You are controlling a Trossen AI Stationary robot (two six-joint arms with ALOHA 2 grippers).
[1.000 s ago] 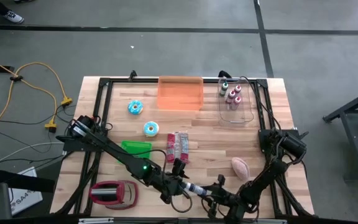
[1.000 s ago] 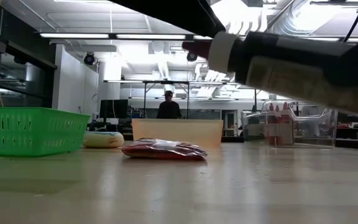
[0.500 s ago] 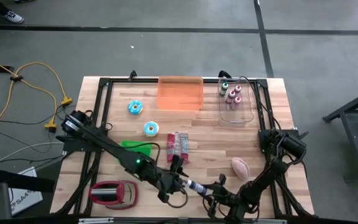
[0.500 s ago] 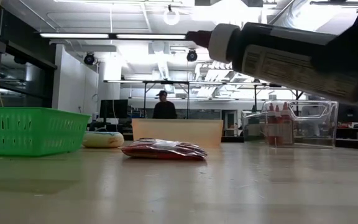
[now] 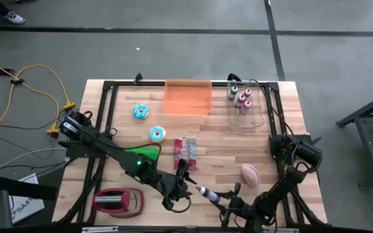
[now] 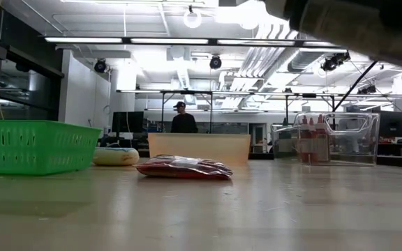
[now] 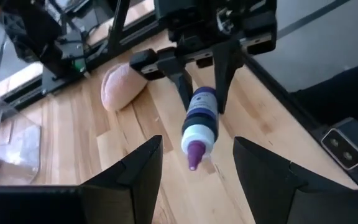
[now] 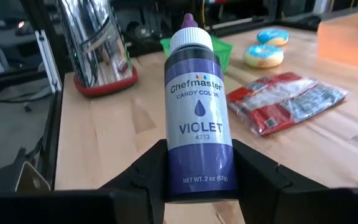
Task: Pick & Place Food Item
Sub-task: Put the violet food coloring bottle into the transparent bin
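Right end effector (image 7: 202, 99) grips violet bottle (image 8: 197, 112); left end effector (image 5: 181, 182) spread

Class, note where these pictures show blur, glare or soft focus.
Low view: the dark shape along the top is blurred, ceiling lights glare. Right wrist view: the violet bottle is sharp, the donuts behind it soft. Left wrist view: the pink food item looks slightly soft.

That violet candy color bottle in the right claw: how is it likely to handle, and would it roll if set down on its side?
The violet candy color bottle looks like small, stiff plastic, probably light. Its round body would likely roll if laid on the wooden table. The glossy label may be slippery, though the right claw grips it across the base, holding it off the table with the left claw open near its tip.
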